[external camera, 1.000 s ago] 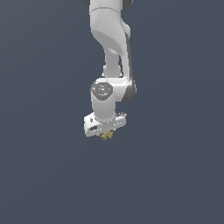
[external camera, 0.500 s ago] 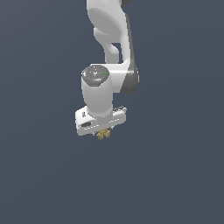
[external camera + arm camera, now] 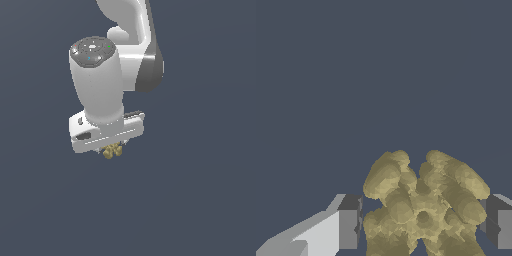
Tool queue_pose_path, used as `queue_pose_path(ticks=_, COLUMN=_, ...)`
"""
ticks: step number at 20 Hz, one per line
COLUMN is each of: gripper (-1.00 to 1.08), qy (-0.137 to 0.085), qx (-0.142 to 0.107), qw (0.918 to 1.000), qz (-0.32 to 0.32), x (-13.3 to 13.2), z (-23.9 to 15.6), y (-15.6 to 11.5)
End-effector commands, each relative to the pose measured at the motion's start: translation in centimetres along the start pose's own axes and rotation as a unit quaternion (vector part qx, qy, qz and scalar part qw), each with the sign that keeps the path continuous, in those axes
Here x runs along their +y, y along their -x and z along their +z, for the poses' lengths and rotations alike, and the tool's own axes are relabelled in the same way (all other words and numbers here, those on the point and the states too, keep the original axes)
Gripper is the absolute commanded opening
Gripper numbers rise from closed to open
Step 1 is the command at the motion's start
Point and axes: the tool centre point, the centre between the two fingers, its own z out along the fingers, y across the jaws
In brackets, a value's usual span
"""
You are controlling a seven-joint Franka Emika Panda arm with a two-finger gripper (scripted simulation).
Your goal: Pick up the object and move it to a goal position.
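The object point(image 3: 423, 210), a yellowish-tan cluster of knobby lobes, sits between the two fingers point(image 3: 348, 222) in the wrist view, its lumps fanning out toward 11 and 1 o'clock from a dense middle. The dark pad of one finger lies just at its 9 o'clock side and the other finger's pad at its 3 o'clock side; both sit close against the lobes, so the fingers are clenched on the object. In the exterior view the object point(image 3: 113, 150) shows as a small tan knot poking out at 6 o'clock beneath the gripper point(image 3: 114, 147), whose white crossbar hides most of the fingers. Above the gripper, toward 12 o'clock, rises the thick white wrist of the arm point(image 3: 97, 82), with further links bending away toward 1 o'clock. All around is plain dark blue-grey background; no worktop edge can be made out.
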Motion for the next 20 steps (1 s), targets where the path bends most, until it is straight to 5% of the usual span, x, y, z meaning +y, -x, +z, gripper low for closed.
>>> queue_pose_path(ticks=1, gripper=-1.0, qy=0.0, qx=-0.001, qw=1.0, qz=0.0, x=0.5, z=-1.7, y=-0.6)
queue_pose_path(ticks=20, gripper=-1.0, qy=0.0, qx=-0.001, qw=1.0, qz=0.0, x=1.9, z=-6.3, y=-2.6)
